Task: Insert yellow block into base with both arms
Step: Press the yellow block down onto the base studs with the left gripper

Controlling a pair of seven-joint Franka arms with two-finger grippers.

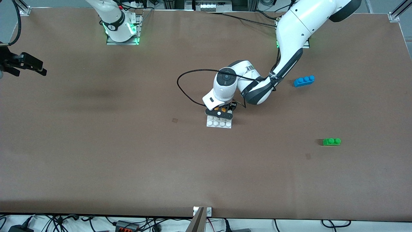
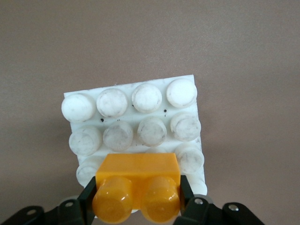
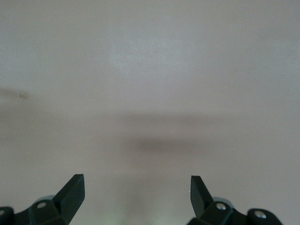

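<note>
Mid-table, I see left gripper (image 1: 222, 112) low over white base (image 1: 219, 123), fingers (image 2: 89, 197) clamped on yellow block (image 2: 137, 187). Block sits over base's edge rows, studs up; can't tell if seated. Right gripper (image 1: 24, 63) waits high over right arm's end of table, fingers (image 3: 72, 190) spread wide, nothing between. Blue three-stud brick (image 1: 304, 80) and green two-stud brick (image 1: 332, 141) lie toward left arm's end, green nearer front camera.

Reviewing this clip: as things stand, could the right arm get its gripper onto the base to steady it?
Probably only partly. The left gripper, shut on the yellow block, sits over the base, leaving just its camera-side studs exposed. The right gripper is open, up at the right arm's end of the table with bare table between.
</note>
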